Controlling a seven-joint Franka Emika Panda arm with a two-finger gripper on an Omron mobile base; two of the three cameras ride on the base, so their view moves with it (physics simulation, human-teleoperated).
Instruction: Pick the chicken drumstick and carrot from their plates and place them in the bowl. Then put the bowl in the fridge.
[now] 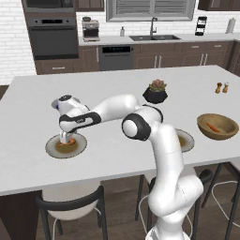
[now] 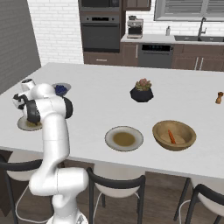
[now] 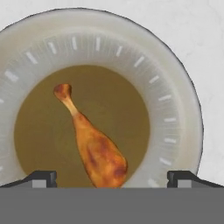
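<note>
The chicken drumstick (image 3: 94, 146) lies on the olive-brown centre of the left plate (image 3: 175, 109), thin bone end pointing away from my hand. My gripper (image 3: 112, 179) hangs just above it, open, one fingertip on each side of the thick end. From the base, the gripper (image 1: 64, 138) reaches down onto that plate (image 1: 51, 149) beside the drumstick (image 1: 71, 142). The carrot (image 1: 213, 127) lies inside the wooden bowl (image 1: 220, 135) at the right; the carrot (image 2: 172, 137) and bowl (image 2: 175, 146) show from the other side too. The second plate (image 2: 124, 138) holds nothing. The fridge is out of view.
A black plant pot (image 1: 155, 92) stands mid-counter and two small shakers (image 1: 221, 87) at the far right. A small bowl of blueberries (image 2: 61, 89) sits behind my arm. Stools line the near counter edge. Oven, dishwasher and sink run along the back wall.
</note>
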